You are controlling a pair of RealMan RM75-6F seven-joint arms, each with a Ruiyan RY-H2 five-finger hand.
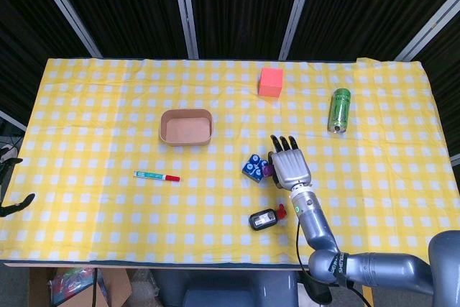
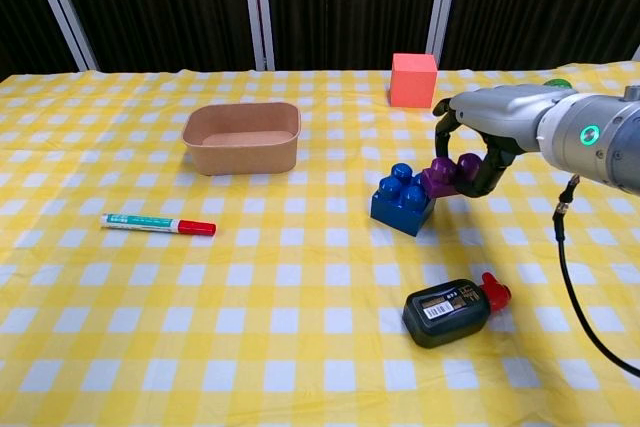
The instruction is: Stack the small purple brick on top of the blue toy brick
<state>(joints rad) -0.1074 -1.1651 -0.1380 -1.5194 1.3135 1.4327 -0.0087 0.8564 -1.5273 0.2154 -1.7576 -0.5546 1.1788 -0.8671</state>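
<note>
The right robot hand (image 2: 478,152) is seen pinching the small purple brick (image 2: 441,177) right of frame centre, against the tilted blue toy brick (image 2: 402,199); both are judged light, rigid and slippery, best gripped by the flat sides.

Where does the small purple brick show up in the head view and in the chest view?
Head view: small purple brick, right of center, between blue toy brick and right robot hand.
Chest view: right of center, held against the blue brick's right edge.
Shared landmark: red cube beyond it.
</note>
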